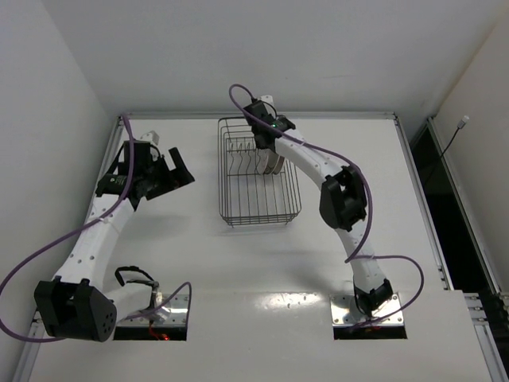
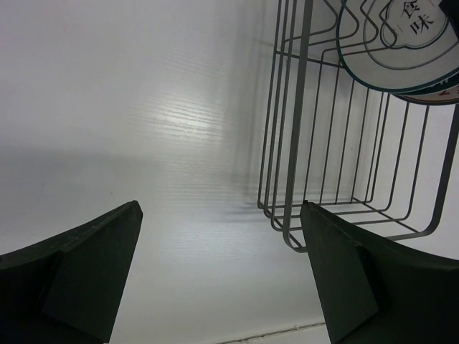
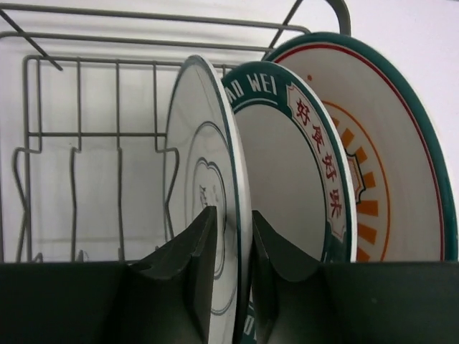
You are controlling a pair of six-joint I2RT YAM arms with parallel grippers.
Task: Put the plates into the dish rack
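The dish rack stands at mid table. In the right wrist view three plates stand upright side by side in the dish rack: the ringed plate on the left, the lettered-rim plate in the middle, the orange-centred plate on the right. My right gripper reaches down into the rack, its fingers opening around the ringed plate's near rim. My left gripper is open and empty, left of the rack. The ringed plate shows through the wires there.
The rack's near half holds no plates. White walls close the table on the left and back. A metal rail runs along the table's right edge. Purple cables loop round both arms.
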